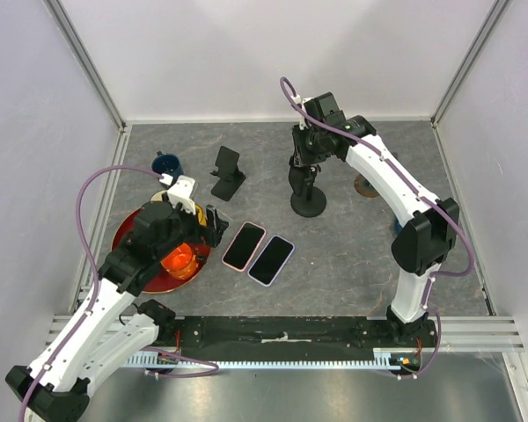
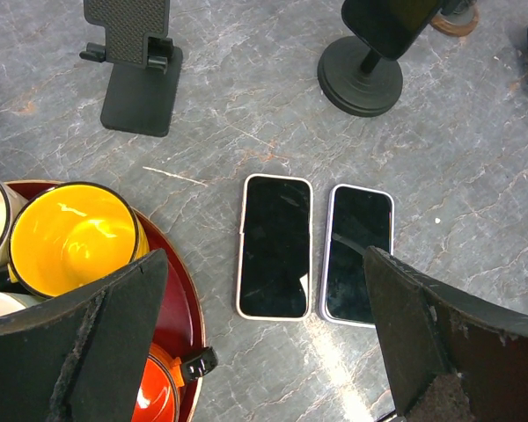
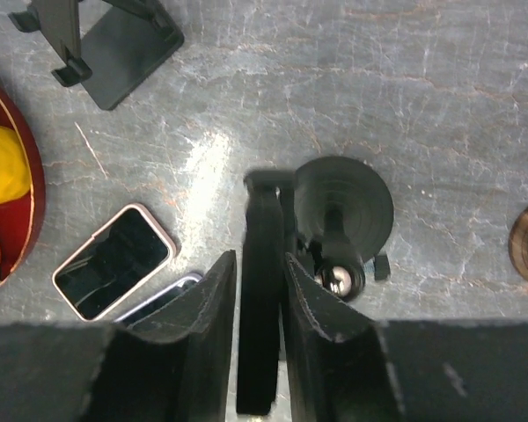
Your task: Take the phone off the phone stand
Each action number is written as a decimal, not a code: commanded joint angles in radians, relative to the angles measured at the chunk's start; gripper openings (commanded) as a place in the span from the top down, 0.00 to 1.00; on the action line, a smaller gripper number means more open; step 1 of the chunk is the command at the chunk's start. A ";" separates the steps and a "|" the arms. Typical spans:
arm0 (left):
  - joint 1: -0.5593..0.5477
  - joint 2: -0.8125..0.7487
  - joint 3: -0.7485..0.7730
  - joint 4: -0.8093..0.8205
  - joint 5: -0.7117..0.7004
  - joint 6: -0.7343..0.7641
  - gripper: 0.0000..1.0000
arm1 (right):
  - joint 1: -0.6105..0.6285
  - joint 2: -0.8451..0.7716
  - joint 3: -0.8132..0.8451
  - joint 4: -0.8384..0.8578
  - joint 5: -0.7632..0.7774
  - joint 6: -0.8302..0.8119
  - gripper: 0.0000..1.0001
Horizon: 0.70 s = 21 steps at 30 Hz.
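The phone (image 3: pixel 260 299) stands in the round-based phone stand (image 3: pixel 343 207), at one o'clock from the table's middle. The right gripper (image 3: pixel 257 259) is opening around its flat faces. It looks stiff, light and slick, so a mid-body hold suits. The left gripper (image 2: pixel 264 257) gapes empty. Loose phones (image 2: pixel 275 246) at eight o'clock and an empty stand (image 2: pixel 132 61) at nine seem clear of the lift.

A: Worktop (image 1: pixel 343 255)?
B: Grey, marble-veined, faint sheen.
A: Flat phones (image 2: pixel 275 244)?
B: Glossy black glass.
A: Round-based stand (image 3: pixel 345 207)?
B: Matt black.
A: Yellow mug (image 2: pixel 75 237)?
B: Glossy glaze.
A: Pads (image 2: pixel 114 334), left tool (image 2: pixel 264 264)?
B: Rough, matt.
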 commanded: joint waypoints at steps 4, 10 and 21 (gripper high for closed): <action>0.011 0.019 0.001 0.040 0.042 0.012 0.01 | 0.011 0.017 0.050 0.101 0.018 -0.016 0.57; 0.012 0.023 -0.002 0.042 0.042 0.011 0.01 | 0.011 -0.032 0.049 0.113 0.027 -0.016 0.37; 0.011 0.144 0.059 0.043 0.083 -0.086 0.01 | 0.013 -0.438 -0.408 0.595 0.047 -0.007 0.02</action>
